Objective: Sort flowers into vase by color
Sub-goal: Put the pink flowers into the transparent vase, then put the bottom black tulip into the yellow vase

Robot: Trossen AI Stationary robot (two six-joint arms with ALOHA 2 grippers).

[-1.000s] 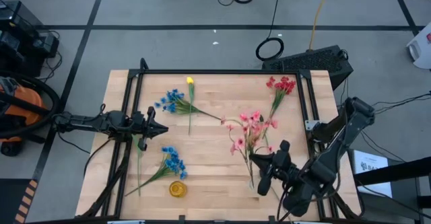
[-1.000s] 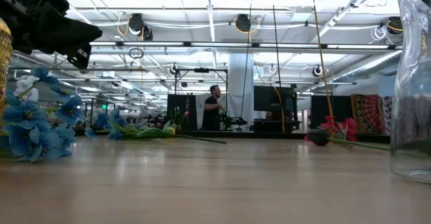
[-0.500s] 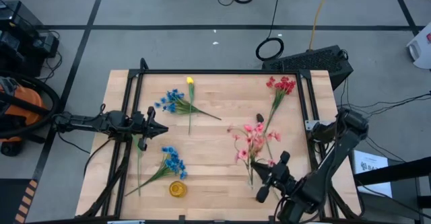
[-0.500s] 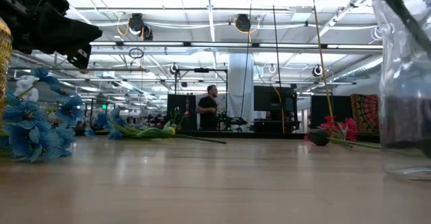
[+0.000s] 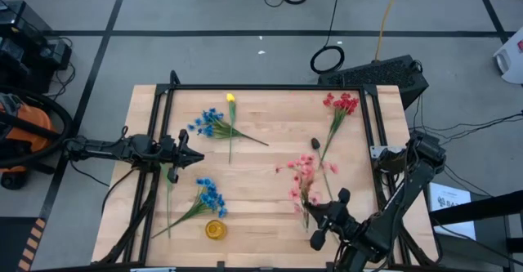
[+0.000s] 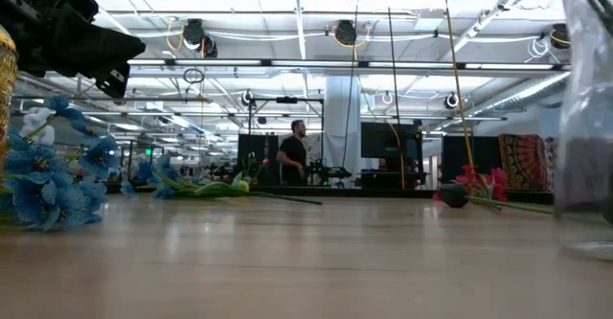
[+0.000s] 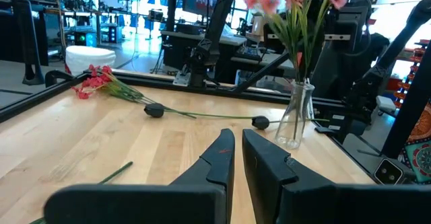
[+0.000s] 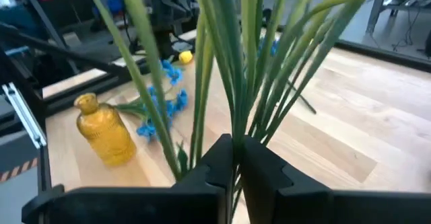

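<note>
Pink flowers (image 5: 304,174) stand as a bunch in a clear glass vase (image 7: 294,122) near the table's near right side. My right gripper (image 5: 314,220) is shut on their green stems (image 8: 232,83). My left gripper (image 5: 194,156) waits shut over the table's left half and touches nothing. A red sprig (image 5: 341,104) lies flat at the far right. Two blue sprigs (image 5: 208,125) (image 5: 209,195) and a yellow bud (image 5: 230,99) lie flat on the left half. A small yellow bottle vase (image 5: 216,229) stands near the near edge. My right gripper pinches several green stems of the pink bunch (image 8: 237,131) between its two fingers, coming from the table's near right side. The stems rise past the fingers and fan out. Their lower ends stand in the glass vase (image 7: 296,109), the bunch roughly upright.
A black frame (image 5: 245,87) runs along the table's far edge and sides. The red sprig's stem ends by a separate dark flower bud near the table's middle. Bare wood (image 5: 261,198) lies between the yellow vase and the glass vase. A person (image 6: 294,152) stands far behind the table.
My right gripper has drawn back toward the near edge, staying shut on the stems. The pink blossoms have gathered from a spread fan into a tighter bunch and shifted toward the near edge. The glass vase has rocked slightly in the low view.
</note>
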